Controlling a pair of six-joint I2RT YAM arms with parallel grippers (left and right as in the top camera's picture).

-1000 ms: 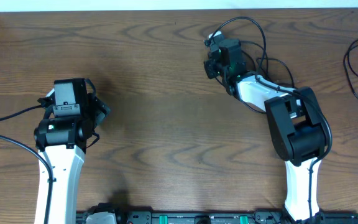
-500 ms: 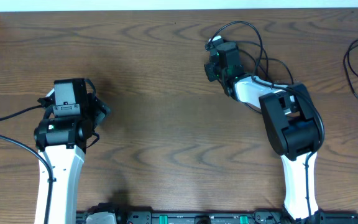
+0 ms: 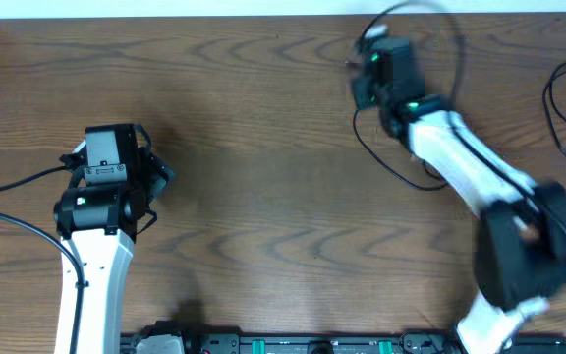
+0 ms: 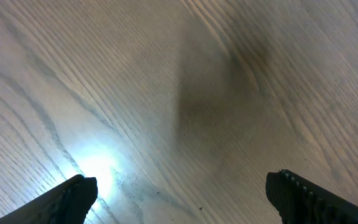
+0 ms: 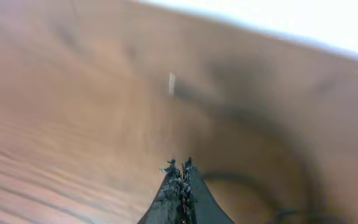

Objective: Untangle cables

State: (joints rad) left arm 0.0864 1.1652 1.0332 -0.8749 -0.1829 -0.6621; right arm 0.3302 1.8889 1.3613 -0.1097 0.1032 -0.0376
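My right gripper (image 3: 367, 79) is at the table's (image 3: 263, 197) far side, fingers pressed together; through the blur I can't tell if they pinch the black cable (image 3: 360, 133) looping beside it. The left gripper (image 4: 180, 190) hangs spread over bare wood. More cables (image 3: 558, 98) lie far right. I judge one strand is being drawn free; next comes letting it go

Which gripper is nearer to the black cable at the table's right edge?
Right. The right gripper is left of the black cable, near the table's far edge; the left gripper sits far off at the left side.
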